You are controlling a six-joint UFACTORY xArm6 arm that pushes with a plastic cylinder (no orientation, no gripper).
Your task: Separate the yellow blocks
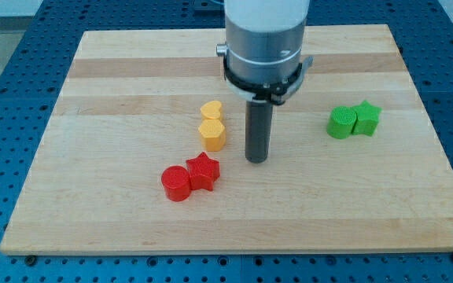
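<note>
Two yellow blocks sit touching near the board's middle: a yellow heart [211,110] and, just below it, a yellow hexagon [213,134]. My tip [257,159] rests on the board to the right of the yellow hexagon, a small gap away and slightly lower. The rod rises from it to the arm's grey body at the view's top.
A red cylinder [176,183] and a red star [203,170] touch each other, below and left of the yellow pair. A green cylinder-like block [340,123] and a green star [366,117] touch at the right. The wooden board [93,196] lies on a blue perforated table.
</note>
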